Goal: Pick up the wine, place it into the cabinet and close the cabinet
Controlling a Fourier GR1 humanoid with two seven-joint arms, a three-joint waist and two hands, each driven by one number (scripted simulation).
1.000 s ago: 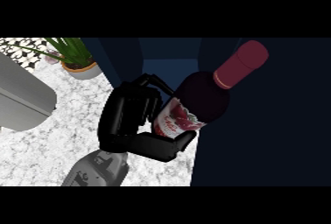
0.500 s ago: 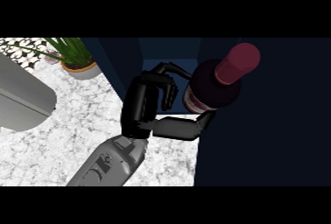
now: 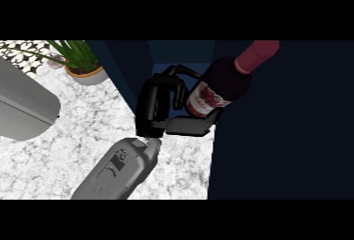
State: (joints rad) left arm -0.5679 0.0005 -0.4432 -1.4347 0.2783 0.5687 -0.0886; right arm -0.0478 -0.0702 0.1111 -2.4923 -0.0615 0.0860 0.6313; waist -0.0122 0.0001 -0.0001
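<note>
Since half a second ago, the dark glass wine bottle with red cap and red-and-white label (image 3: 220, 84) has tipped, neck toward the upper right, and its label shows again. My left hand (image 3: 158, 105) is curled round its body, carrying it at the dark blue cabinet (image 3: 290, 140) opening. Step in hand: placement. Next: carry it inside, stand it upright, release, then shut the cabinet. My right hand is out of view.
</note>
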